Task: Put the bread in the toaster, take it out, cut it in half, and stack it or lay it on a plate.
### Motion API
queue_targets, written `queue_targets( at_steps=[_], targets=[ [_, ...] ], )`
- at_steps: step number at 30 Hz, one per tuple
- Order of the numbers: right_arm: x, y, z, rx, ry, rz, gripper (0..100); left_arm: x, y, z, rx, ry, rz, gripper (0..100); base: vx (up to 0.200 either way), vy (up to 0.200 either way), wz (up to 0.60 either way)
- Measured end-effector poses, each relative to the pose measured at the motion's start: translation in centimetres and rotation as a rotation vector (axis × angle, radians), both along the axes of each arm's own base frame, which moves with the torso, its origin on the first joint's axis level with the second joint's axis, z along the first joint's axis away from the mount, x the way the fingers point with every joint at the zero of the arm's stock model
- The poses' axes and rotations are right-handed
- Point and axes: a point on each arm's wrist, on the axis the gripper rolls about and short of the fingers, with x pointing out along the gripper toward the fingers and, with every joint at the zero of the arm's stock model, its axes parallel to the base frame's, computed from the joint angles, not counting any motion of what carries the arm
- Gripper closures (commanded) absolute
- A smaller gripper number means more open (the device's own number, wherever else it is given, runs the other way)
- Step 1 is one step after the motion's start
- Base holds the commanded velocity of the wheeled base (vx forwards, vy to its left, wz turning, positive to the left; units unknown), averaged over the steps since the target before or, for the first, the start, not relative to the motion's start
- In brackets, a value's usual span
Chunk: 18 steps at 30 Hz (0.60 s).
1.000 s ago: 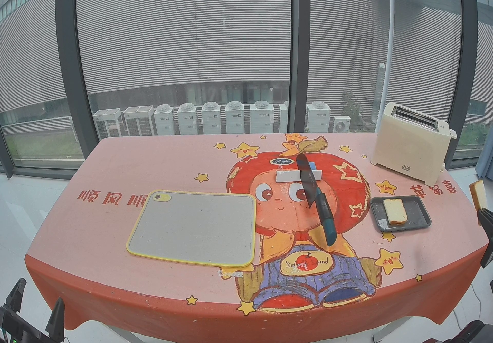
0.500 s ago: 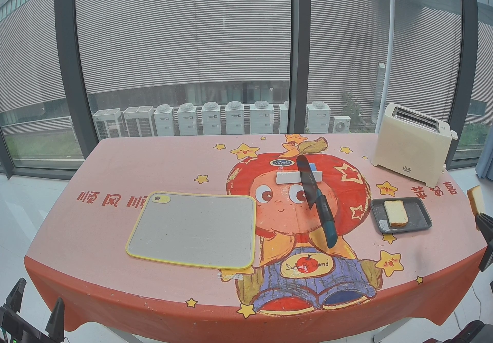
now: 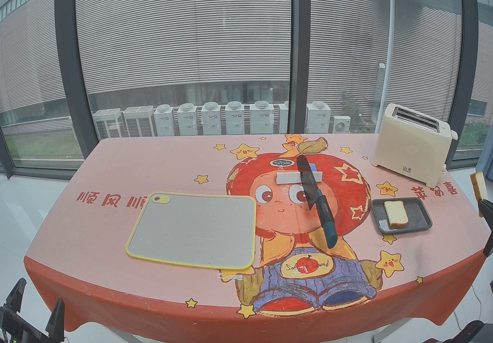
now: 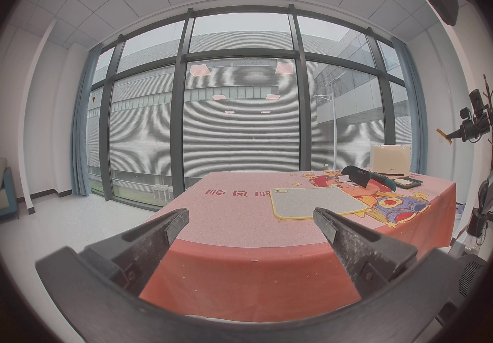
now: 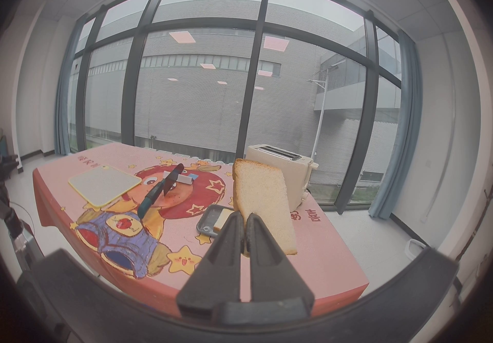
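Raised slightly: right tool [image 5: 244, 220] clamping bread slice [image 5: 264, 195] | left tool [image 4: 250, 217] spread wide, empty | toaster [image 3: 411, 146] label illegible

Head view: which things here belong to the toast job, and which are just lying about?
Job: bread slice in the shut right tool; toaster; knife; cutting board; grey tray holding a second slice.
Lying about: white block under the knife blade; left tool, open and empty.

Cream toaster [image 3: 412, 142], grey board [image 3: 193, 229] (yellow-edged), pink cartoon-printed tablecloth [image 3: 154, 164].
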Motion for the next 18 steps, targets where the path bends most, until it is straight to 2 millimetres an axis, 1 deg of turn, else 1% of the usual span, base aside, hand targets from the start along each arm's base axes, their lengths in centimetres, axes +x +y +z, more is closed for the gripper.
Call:
queue_targets(
  at_steps=[7, 11, 18],
  targets=[
    [0.3, 0.0, 0.9, -0.001, -0.011, -0.02, 100, 0.0, 0.0, 0.0, 0.0, 0.0, -0.001, 0, 0.0, 0.0, 0.0],
    [0.8, 0.0, 1.1, -0.005, 0.0, -0.024, 100, 0.0, 0.0, 0.0, 0.0, 0.0, -0.001, 0, 0.0, 0.0, 0.0],
    [2.5, 0.2, 1.4, -0.018, 0.046, -0.027, 100, 0.0, 0.0, 0.0, 0.0, 0.0, -0.001, 0, 0.0, 0.0, 0.0]
  ],
)
